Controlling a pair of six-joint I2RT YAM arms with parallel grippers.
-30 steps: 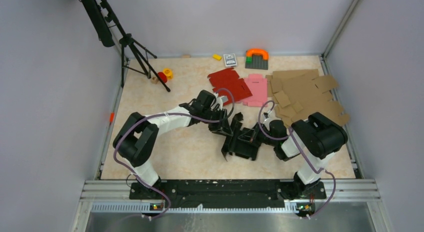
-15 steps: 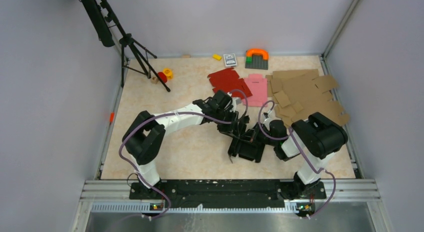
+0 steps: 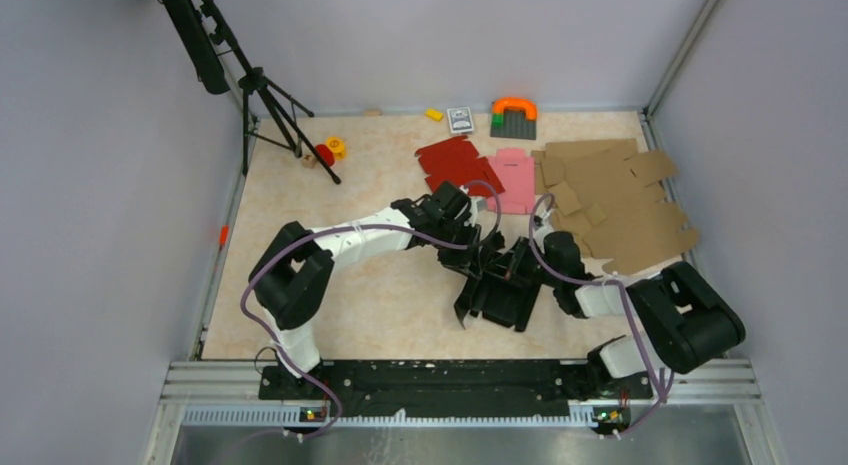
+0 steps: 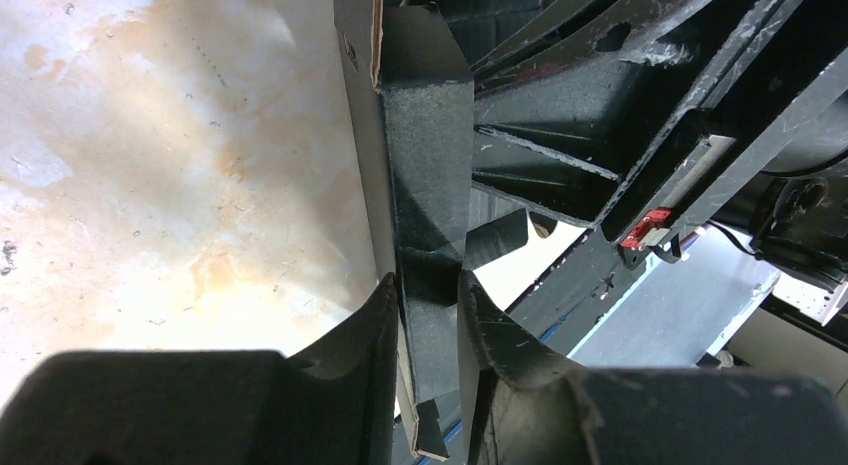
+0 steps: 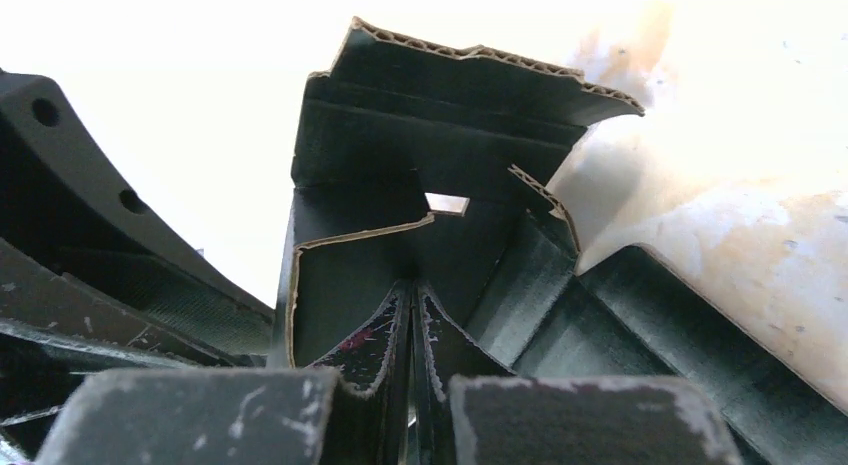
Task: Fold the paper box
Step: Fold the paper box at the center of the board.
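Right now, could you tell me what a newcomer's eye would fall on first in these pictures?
The half-folded black cardboard box in the middle of the table, with both arms on it: the left gripper pinches one of its flaps, and the right gripper sits shut among its folds. Behind it, toward the far side, lie a red sheet, a pink sheet and a pile of brown cardboard.

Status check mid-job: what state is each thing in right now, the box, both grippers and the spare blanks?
Box: partly folded, walls raised, not closed.
Left gripper: shut on a flap of it.
Right gripper: shut at its far end; grip unclear.
Red blank: flat, unfolded.
Pink blank: flat, unfolded.
Brown blanks: flat, piled.
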